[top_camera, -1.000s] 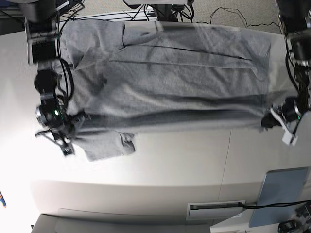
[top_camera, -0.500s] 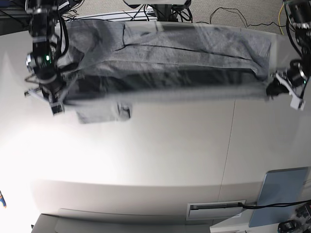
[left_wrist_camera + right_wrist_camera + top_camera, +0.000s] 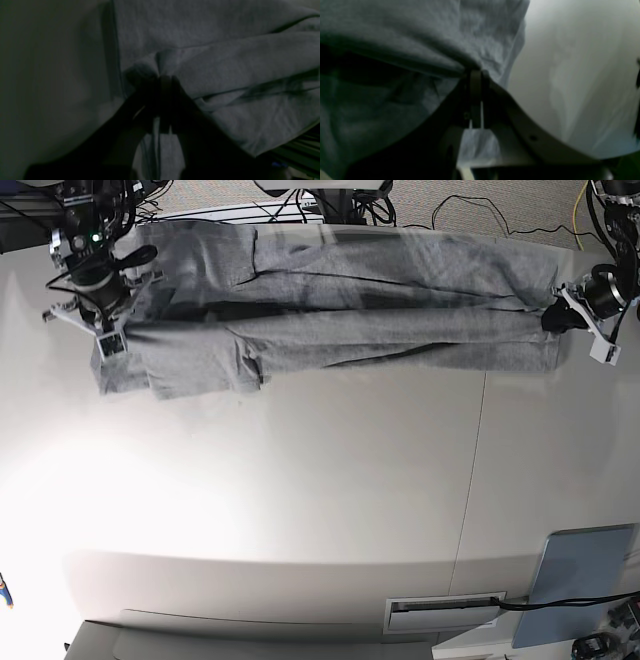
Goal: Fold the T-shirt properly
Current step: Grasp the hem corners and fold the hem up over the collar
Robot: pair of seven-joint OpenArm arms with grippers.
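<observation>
Both grippers, left (image 3: 556, 318) and right (image 3: 108, 332), are clamped on opposite ends of the grey T-shirt (image 3: 350, 310), folded lengthwise on the white table (image 3: 350, 480)

1. Both wrist views are dark and soft; the left gripper (image 3: 163, 82) shows only as a black shape pinched on the T-shirt (image 3: 225, 65), its fingertips lost in a fold
2. The right gripper (image 3: 475, 75) is also pinching a fold of cloth, tips hidden
3. In the base view the shirt's far edge at 12 o'clock lies in sight along the table's far edge
4. Any print on the shirt is folded under, unseen
5. Both arms are cut off at the top edge
</observation>
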